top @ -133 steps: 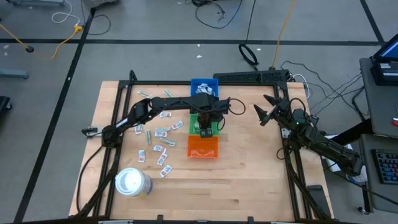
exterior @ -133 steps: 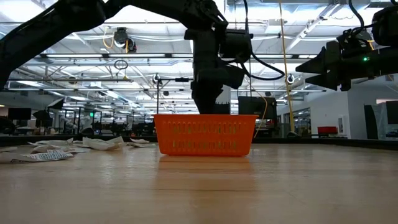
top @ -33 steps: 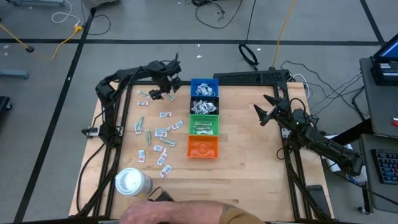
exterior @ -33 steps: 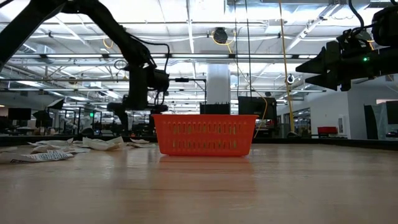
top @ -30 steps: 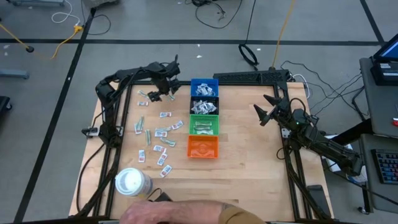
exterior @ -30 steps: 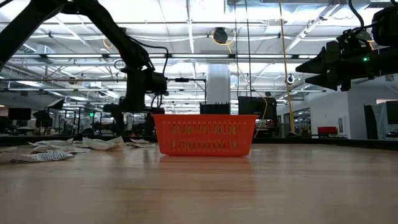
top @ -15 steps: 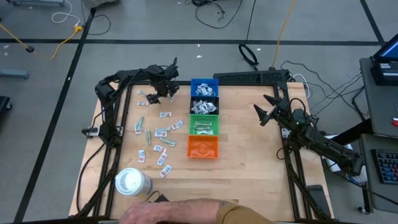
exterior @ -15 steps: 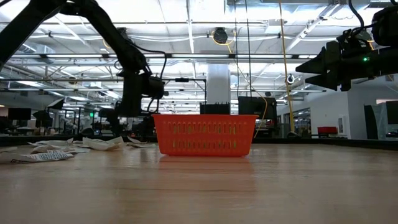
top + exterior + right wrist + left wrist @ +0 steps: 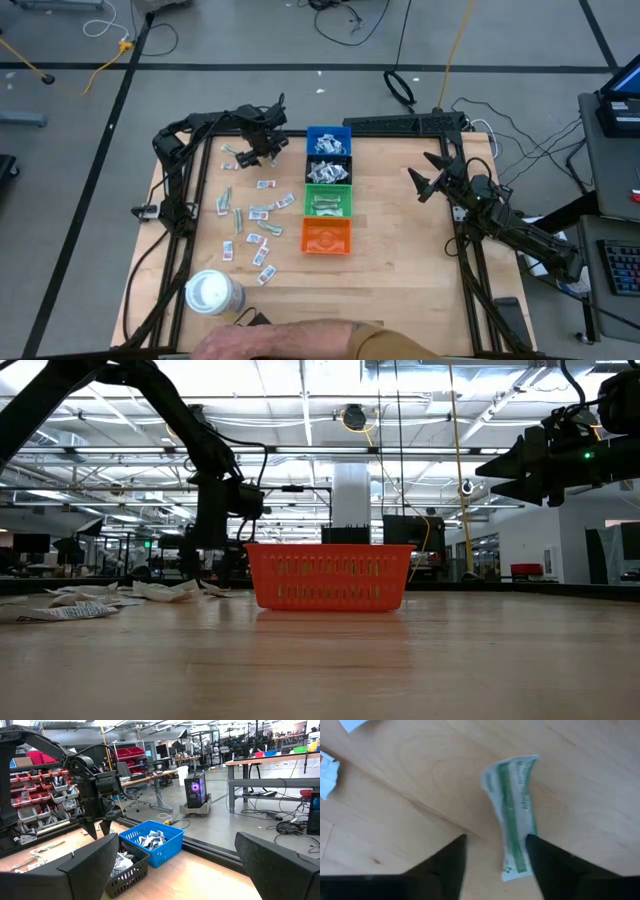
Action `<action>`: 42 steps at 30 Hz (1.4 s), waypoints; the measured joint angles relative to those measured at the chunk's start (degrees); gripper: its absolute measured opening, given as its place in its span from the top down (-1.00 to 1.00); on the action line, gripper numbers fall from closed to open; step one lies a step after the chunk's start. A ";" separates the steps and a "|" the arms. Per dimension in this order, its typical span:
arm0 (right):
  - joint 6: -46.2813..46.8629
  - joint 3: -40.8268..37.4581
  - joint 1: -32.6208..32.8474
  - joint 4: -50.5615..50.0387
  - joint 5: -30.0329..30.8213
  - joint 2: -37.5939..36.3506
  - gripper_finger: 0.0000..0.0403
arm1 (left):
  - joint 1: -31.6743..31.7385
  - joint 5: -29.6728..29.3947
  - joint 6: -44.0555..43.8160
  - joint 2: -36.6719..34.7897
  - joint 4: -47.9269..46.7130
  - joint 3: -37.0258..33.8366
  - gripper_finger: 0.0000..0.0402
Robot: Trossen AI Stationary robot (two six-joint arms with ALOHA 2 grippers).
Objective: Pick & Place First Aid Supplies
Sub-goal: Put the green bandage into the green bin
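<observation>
Several first aid packets (image 9: 258, 213) lie scattered flat on the left half of the wooden table. One slim green-grey wrapper (image 9: 513, 815) lies flat on the wood under my left gripper (image 9: 495, 842), near the far edge, left of the blue bin (image 9: 328, 141). My left gripper (image 9: 260, 148) is open and points down, one finger on each side of the wrapper's near end. I cannot tell whether a finger touches it. My right gripper (image 9: 424, 181) is open and empty, raised above the table's right side.
Blue, black (image 9: 328, 171), green (image 9: 328, 202) and orange (image 9: 326, 236) bins stand in a row down the table's middle. A large white roll (image 9: 213, 293) stands near the front left. A person's arm (image 9: 300, 343) reaches over the near edge.
My left gripper has gone down toward the table and well across toward its left and far edges, over the packets beside the blue bin. It has opened. The person's arm at the near edge has come into view.
</observation>
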 joint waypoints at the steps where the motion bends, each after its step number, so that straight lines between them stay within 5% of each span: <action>1: 0.00 0.00 0.00 0.00 0.02 0.00 -0.95 | 0.00 0.07 0.02 0.00 0.07 0.00 0.03; 10: 0.00 0.02 -0.01 0.00 0.01 0.00 -0.95 | -0.65 2.31 7.81 0.06 2.45 -0.08 0.95; 31: 0.00 0.01 -0.02 0.00 0.00 0.00 -0.95 | -6.37 -2.01 22.31 -13.51 -11.67 -0.11 0.99; 42: 0.00 0.01 -0.01 0.00 0.01 0.00 -0.95 | -16.39 -3.02 50.38 -8.36 -20.56 10.96 1.00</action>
